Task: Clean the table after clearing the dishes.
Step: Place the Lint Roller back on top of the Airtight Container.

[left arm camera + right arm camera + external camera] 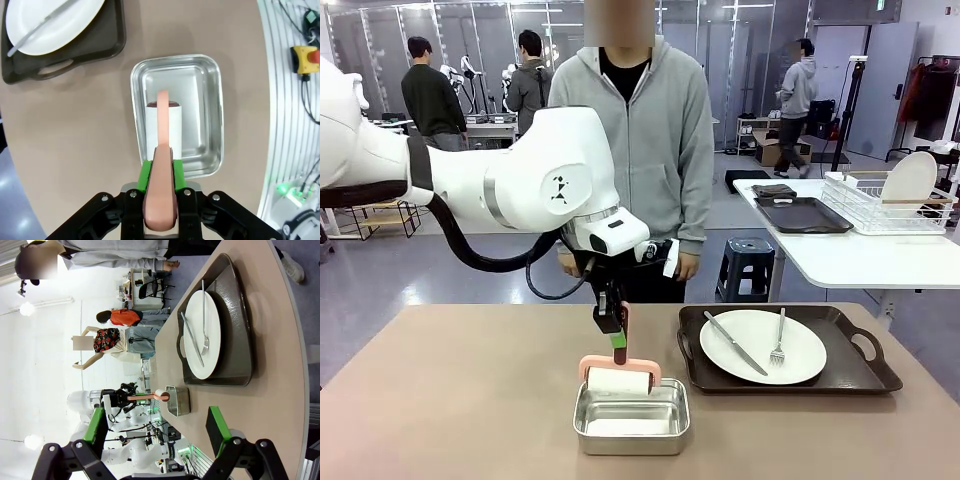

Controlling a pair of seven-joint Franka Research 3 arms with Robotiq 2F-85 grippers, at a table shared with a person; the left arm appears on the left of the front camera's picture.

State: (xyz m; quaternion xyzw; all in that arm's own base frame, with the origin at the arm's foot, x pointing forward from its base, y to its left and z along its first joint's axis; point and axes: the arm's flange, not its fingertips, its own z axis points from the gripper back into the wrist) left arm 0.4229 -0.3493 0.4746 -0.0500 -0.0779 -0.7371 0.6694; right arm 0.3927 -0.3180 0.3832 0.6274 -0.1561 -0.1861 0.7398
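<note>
On the counter (450,400), right of centre, one plate (807,352) with knife and fork sits uncleared on its tray (865,378), long axis left-right. At the steel pan (632,440), the left tool (617,335) clamps the roller (617,380), handle near upright, roll axis left-right. The right tool (156,412) gapes empty. Likely step: roller placing. Next: lower into the pan.
</note>
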